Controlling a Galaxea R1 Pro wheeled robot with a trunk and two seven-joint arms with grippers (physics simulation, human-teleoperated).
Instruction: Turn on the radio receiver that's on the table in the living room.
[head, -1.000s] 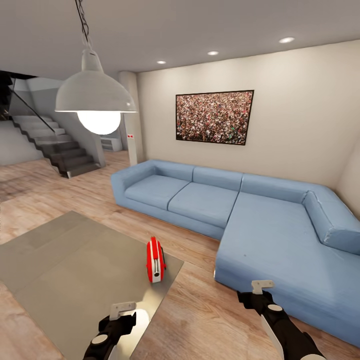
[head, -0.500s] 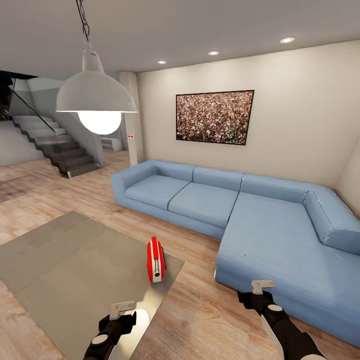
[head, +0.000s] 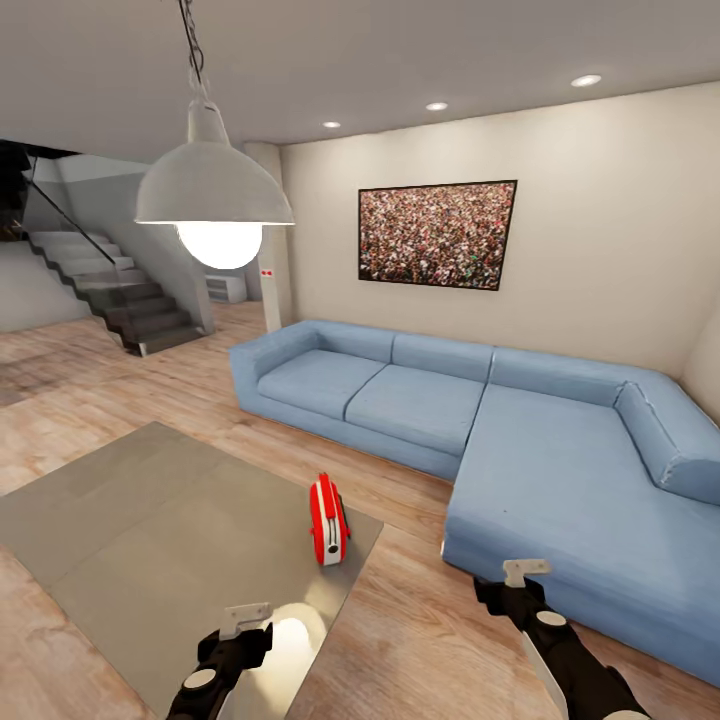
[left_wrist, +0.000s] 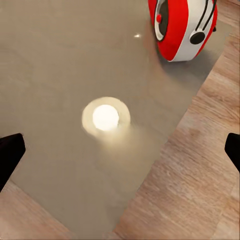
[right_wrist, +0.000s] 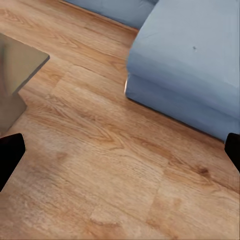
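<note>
Radio receiver (head: 328, 520) stands upright near the table (head: 130, 520) corner, ahead of my left gripper (head: 246, 618) and slightly toward the right arm's side, well apart from it. Its long axis runs roughly away from me, narrow end facing me. Left gripper is nearer and spread wide, holding nothing; right gripper (head: 522, 572), over the floor (right_wrist: 100, 150) beside the sofa (head: 560, 470), is spread too. I judge it's a left-arm reach.

No legible text or labels
</note>
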